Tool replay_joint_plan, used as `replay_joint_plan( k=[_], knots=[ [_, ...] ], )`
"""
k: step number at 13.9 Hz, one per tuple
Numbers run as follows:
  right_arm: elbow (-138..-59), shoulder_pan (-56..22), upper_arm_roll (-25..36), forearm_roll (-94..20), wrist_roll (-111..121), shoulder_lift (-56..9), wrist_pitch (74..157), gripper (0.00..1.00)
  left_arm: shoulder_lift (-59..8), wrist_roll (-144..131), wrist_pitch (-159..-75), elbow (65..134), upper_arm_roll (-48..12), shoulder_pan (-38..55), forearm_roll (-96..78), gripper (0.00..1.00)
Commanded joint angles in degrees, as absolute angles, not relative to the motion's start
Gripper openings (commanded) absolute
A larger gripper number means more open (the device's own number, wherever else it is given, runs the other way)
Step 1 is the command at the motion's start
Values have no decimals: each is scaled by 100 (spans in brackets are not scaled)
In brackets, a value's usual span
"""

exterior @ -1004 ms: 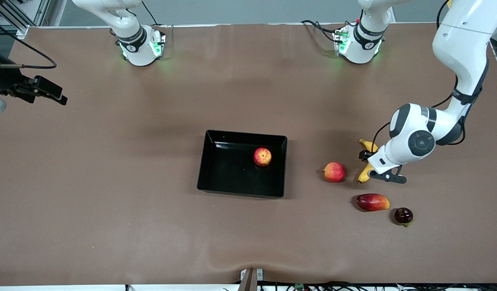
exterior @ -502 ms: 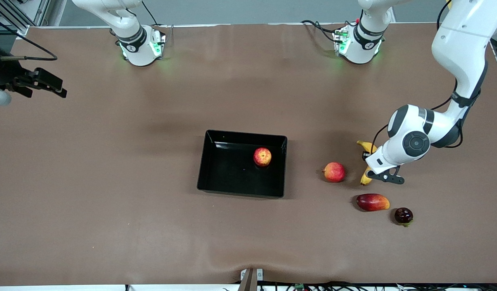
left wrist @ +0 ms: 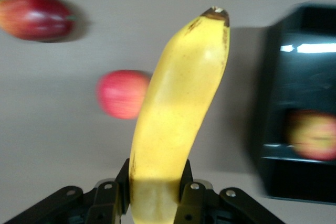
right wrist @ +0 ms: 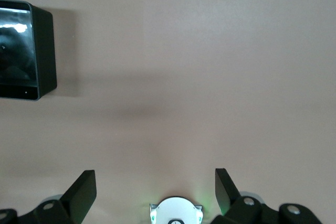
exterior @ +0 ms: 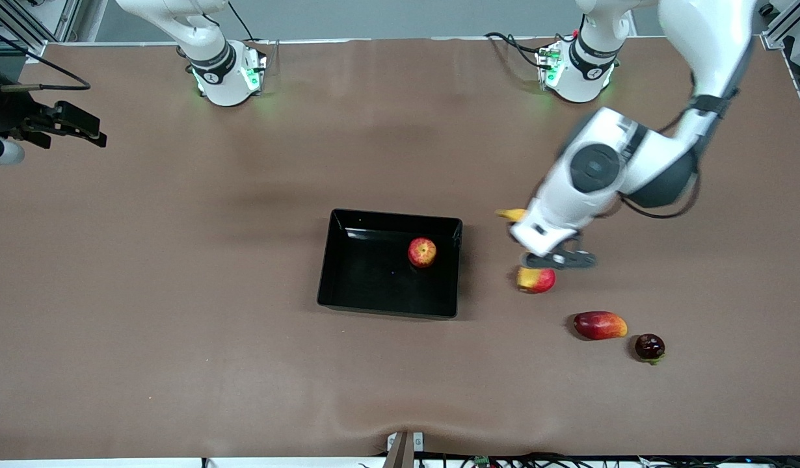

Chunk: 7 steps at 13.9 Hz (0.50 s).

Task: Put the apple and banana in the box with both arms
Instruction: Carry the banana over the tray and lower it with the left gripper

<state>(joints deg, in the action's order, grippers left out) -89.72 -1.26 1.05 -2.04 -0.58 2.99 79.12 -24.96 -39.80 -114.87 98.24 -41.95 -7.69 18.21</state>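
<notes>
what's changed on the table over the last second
The left gripper has shut on the banana, lifted it off the table and carried it toward the box; it is now over the paler apple. The right gripper, open, waits at its end of the table, barely shifted. The apple in the box, the mango-like fruit and the dark fruit stayed put.

The banana [left wrist: 178,124] is showing plain yellow with a dark brown tip. The apple [exterior: 423,252] is glowing deep red with yellow streaks inside the glossy black box [exterior: 338,286]. Beside the box, a paler apple [exterior: 536,280] is showing pinkish red and yellow; farther from the box, an oblong fruit [exterior: 600,325] is shading from dark red to orange.
</notes>
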Motion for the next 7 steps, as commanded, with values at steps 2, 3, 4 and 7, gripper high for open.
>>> replay_joint_plan(
  k=[2,3,4,7],
  knots=[
    [-8912,-123,53,-158,0,325,7989,100,-3715,-5384,-11312,8485,-4157,366,1828,0],
    [-8921,-132,53,-158,0,325,8033,100,-3996,-5675,-11320,8125,-4079,691,1846,0],
    [-8921,-132,53,-158,0,325,8051,100,-4199,-5904,-11364,7825,-3843,1086,1846,0],
    [-8921,-141,53,-158,0,299,8103,100,-4473,-6318,-11653,7252,-2527,2501,1749,0]
  ],
)
